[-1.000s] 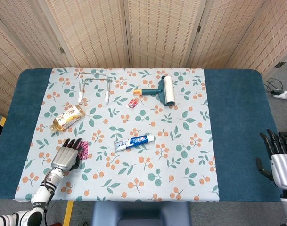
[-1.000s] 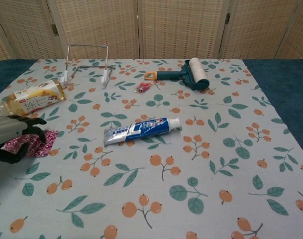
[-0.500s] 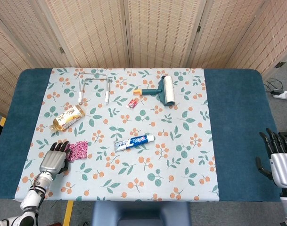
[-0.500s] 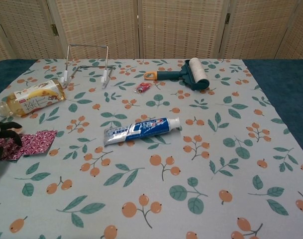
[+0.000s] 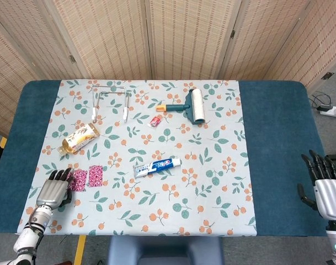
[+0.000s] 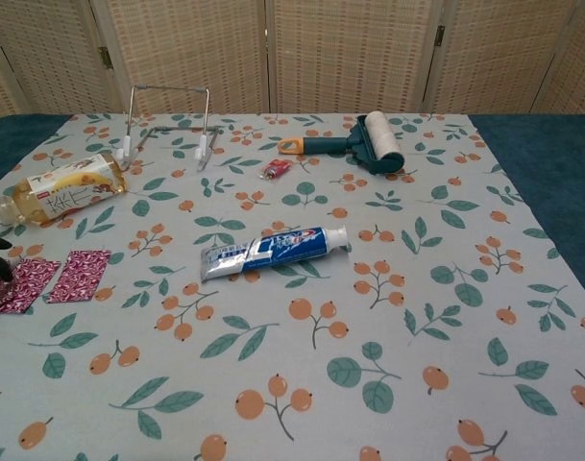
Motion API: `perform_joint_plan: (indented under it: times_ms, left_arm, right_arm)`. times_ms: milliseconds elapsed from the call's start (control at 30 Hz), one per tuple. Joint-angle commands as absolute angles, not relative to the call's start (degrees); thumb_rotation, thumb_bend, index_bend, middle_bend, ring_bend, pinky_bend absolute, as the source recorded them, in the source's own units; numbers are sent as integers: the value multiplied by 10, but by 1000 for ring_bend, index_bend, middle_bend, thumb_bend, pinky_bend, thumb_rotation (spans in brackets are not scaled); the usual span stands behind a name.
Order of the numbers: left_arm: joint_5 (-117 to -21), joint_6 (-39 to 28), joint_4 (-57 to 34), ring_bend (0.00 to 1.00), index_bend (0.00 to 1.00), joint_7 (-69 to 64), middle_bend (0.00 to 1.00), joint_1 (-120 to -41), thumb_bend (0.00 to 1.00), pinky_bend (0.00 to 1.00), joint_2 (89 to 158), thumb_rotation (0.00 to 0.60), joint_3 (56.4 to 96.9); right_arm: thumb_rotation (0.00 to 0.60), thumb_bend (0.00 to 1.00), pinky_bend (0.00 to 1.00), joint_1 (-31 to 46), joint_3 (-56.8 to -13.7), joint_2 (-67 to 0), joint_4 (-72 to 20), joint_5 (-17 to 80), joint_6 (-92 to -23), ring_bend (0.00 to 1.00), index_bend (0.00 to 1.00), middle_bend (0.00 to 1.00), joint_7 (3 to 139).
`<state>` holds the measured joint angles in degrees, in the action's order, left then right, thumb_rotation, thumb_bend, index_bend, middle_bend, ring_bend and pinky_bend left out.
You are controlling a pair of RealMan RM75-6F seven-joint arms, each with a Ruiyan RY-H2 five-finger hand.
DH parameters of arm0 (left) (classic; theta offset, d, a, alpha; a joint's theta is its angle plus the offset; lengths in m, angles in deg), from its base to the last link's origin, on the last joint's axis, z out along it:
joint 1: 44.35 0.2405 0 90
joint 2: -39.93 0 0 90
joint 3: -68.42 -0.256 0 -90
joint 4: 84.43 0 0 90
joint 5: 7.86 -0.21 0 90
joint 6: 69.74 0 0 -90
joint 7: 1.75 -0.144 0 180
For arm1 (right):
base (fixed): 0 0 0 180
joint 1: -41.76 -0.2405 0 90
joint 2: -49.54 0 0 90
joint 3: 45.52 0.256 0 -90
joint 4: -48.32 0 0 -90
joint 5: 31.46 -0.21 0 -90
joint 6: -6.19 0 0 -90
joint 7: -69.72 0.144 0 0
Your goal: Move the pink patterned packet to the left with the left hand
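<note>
Pink patterned packet point(image 5: 86, 178) lies flat near tablecloth's point(image 5: 212, 221) left edge, toward front, unfolded into two panels. Left hand point(image 5: 52, 187) rests at packet's left end, fingertips on its edge; grip unclear. Right hand point(image 5: 324, 186) hovers off desk's right edge, fingers spread, holding nothing.
</note>
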<state>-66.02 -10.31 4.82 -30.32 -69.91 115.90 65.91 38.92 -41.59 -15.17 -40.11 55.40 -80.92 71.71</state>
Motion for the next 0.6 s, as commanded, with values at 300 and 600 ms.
perform_joint_plan:
  times_ms: [300, 600]
  left_arm:
    - [-639, -109, 47, 0, 249, -314, 0, -690, 792, 0, 1144, 407, 651]
    - [-640, -86, 67, 0, 246, -315, 0, -680, 793, 0, 1128, 406, 654]
  right_arm:
    - [600, 495, 0, 391, -417, -151, -405, 557, -814, 0, 0, 0, 714]
    - [600, 495, 0, 394, -419, -151, -407, 560, -818, 0, 0, 0, 714]
